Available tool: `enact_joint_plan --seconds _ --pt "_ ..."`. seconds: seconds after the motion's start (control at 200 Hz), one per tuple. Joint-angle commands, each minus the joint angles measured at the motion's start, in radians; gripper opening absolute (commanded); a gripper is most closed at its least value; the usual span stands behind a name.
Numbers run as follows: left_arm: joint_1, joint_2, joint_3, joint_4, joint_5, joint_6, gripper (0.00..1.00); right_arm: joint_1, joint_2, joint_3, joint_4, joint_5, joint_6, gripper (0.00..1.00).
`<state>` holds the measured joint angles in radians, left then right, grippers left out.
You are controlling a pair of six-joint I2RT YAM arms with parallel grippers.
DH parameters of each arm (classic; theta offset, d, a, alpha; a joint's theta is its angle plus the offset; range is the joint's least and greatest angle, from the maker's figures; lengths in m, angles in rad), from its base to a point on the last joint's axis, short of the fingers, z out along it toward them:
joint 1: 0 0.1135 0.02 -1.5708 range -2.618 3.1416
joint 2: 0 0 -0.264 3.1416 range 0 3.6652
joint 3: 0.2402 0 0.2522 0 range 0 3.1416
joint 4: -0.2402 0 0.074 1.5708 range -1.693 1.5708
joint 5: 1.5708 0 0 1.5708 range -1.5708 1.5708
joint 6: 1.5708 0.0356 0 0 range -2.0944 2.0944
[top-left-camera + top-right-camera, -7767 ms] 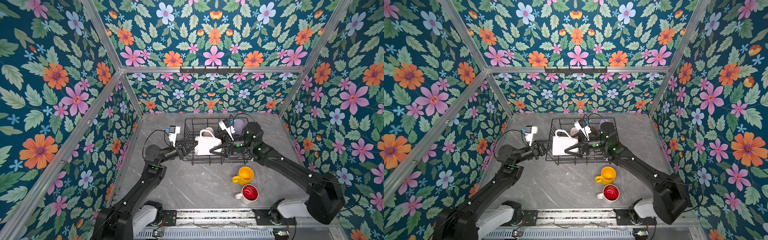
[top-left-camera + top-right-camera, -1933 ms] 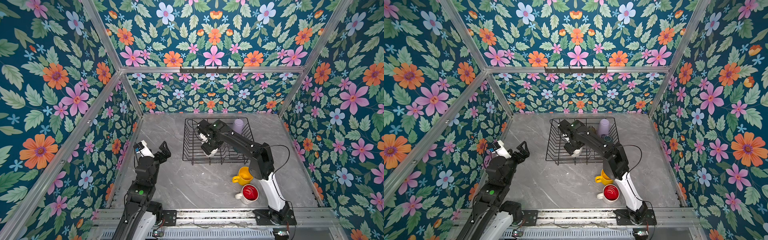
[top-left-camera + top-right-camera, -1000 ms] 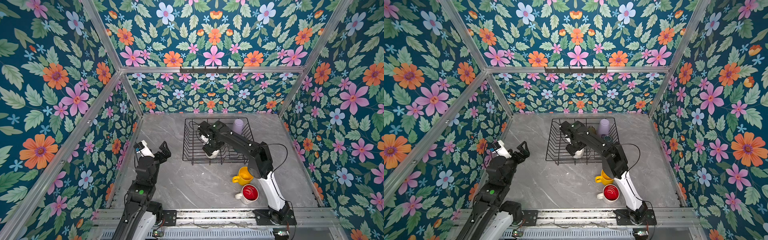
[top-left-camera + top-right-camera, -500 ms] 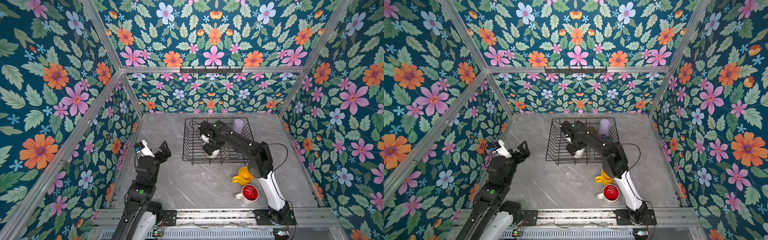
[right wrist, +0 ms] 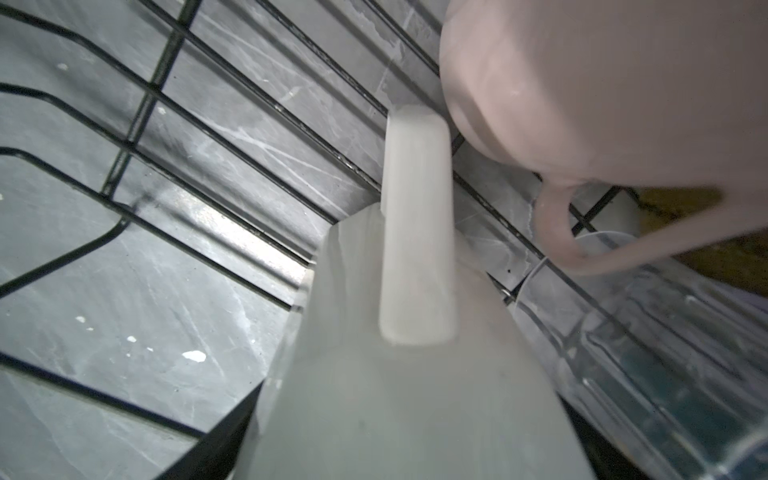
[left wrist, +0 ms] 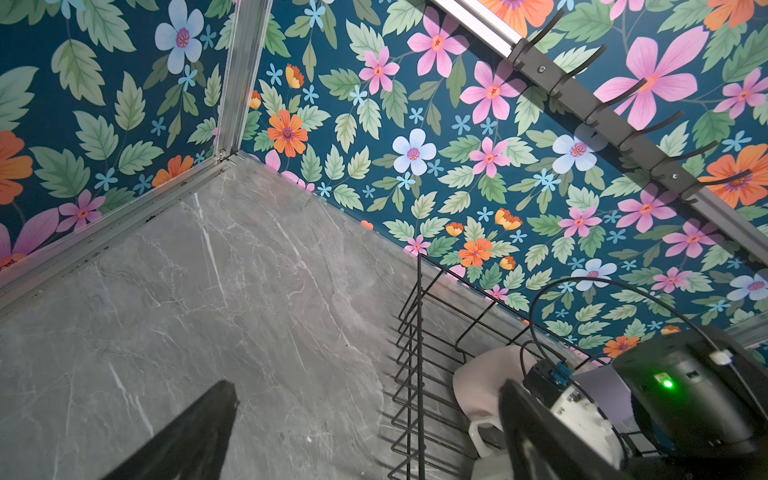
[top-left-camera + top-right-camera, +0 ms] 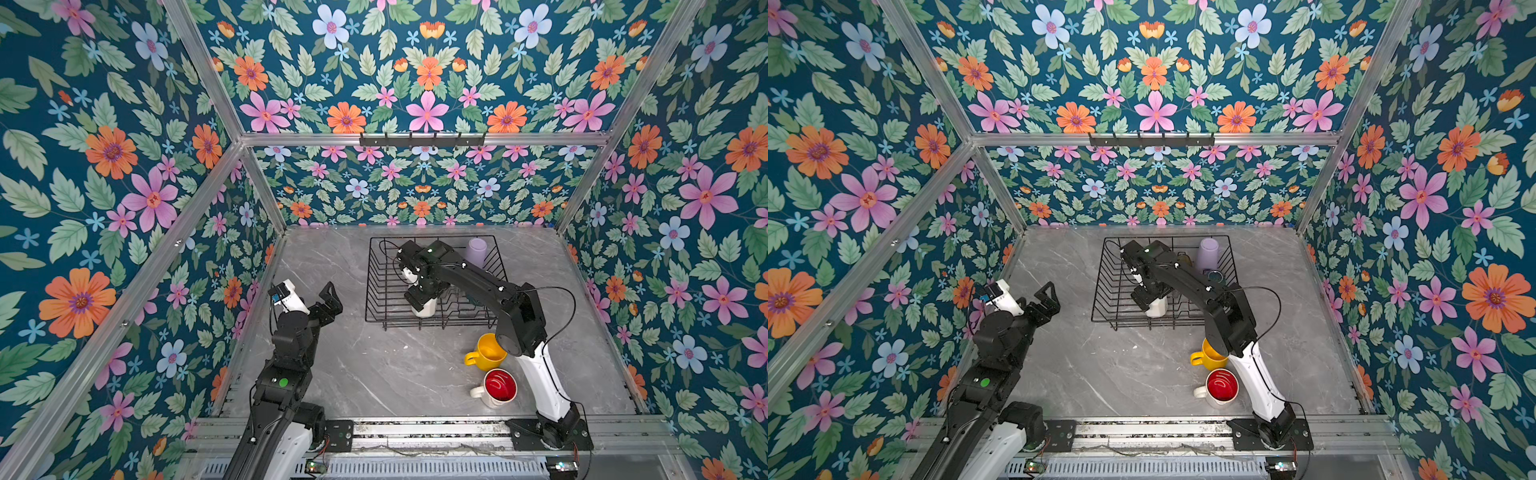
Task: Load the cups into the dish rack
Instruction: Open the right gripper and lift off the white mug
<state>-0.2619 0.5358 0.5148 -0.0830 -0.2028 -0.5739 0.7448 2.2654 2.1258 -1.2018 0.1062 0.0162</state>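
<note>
1. Nearest: white red-lined mug (image 7: 496,388) and yellow mug (image 7: 486,353), both on grey marble-look tabletop (image 7: 374,374) by the right arm's base. Outside the rack, not loaded yet.
2. Left gripper (image 7: 330,298): jaws spread wide, nothing between them, raised over the table, well apart from the rack. Best left parked.
3. Black thin-wire dish rack (image 7: 374,286): white faceted mug (image 7: 427,311) standing in its front part. Right gripper (image 7: 422,301) straddling it from above. Cannot tell whether the pads press the mug or have let go.
4. Step in hand, judged: release and retreat. Check the mug base sits flat on the floor wires, not perched on a divider, before spreading fully. Spread evenly so neither pad drags the mug.
5. Just beyond: pale pink mug (image 5: 602,83) and clear glass (image 5: 644,353), close beside the white mug. Pull straight up, no sideways swing. Likely risk: finger catching the handle and tipping it into the neighbours.
6. Far corner of rack: lilac tumbler (image 7: 476,251), off the exit path.
</note>
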Motion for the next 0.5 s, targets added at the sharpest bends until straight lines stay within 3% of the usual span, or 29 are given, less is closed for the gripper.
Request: enact_joint_plan --seconds 0.0,0.305,0.496 --pt "0.002 -0.003 0.004 0.026 0.000 0.006 1.00 -0.004 -0.039 -0.012 0.026 -0.018 0.007 0.87" --pt "0.002 0.003 0.004 0.039 0.000 0.013 1.00 -0.029 -0.249 -0.160 0.205 -0.050 0.060 0.87" --pt "0.002 0.015 0.010 0.073 0.009 0.011 1.00 -0.069 -0.481 -0.393 0.293 -0.041 0.139 0.84"
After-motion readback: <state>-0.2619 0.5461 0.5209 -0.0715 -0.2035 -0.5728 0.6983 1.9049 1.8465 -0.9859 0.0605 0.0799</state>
